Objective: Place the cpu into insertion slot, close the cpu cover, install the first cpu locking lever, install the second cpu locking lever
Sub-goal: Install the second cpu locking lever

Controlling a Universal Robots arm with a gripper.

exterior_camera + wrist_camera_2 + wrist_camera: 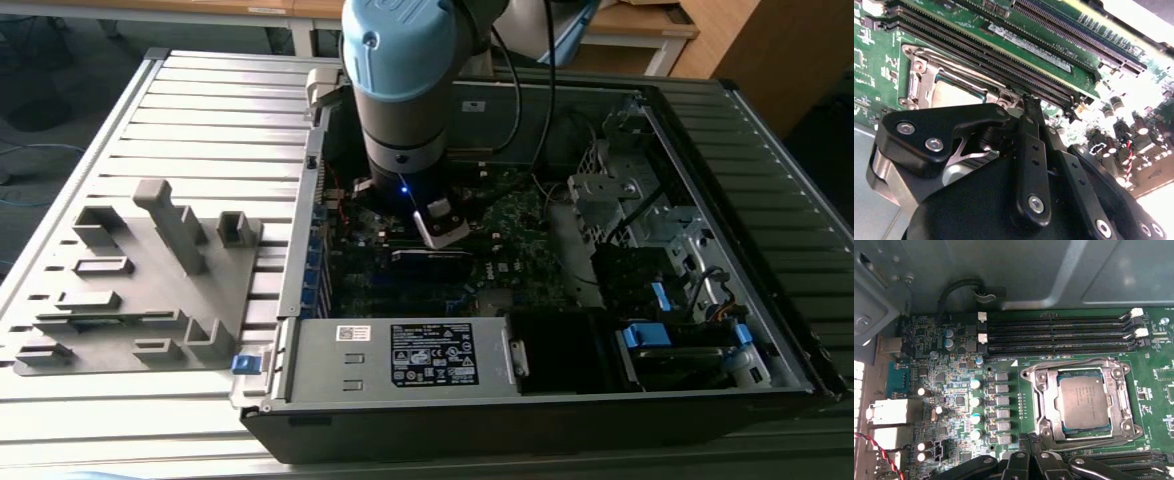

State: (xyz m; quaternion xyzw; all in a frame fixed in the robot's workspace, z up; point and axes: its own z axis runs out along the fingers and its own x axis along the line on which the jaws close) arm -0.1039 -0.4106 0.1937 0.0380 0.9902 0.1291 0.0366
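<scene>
We see the cpu [1085,402] already seated in the insertion slot [1046,405] with the cpu cover [1080,367] down around it, so we judge the lever steps are in hand. The gripper [1026,107] hangs just beside the socket, fingers together on nothing. Room is tight: memory slots [1054,332] flank it, so we judge a low, short approach is needed.

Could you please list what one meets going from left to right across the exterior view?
Grey fixture tray → blue clip → white-labelled metal box → blue drive latches.
</scene>
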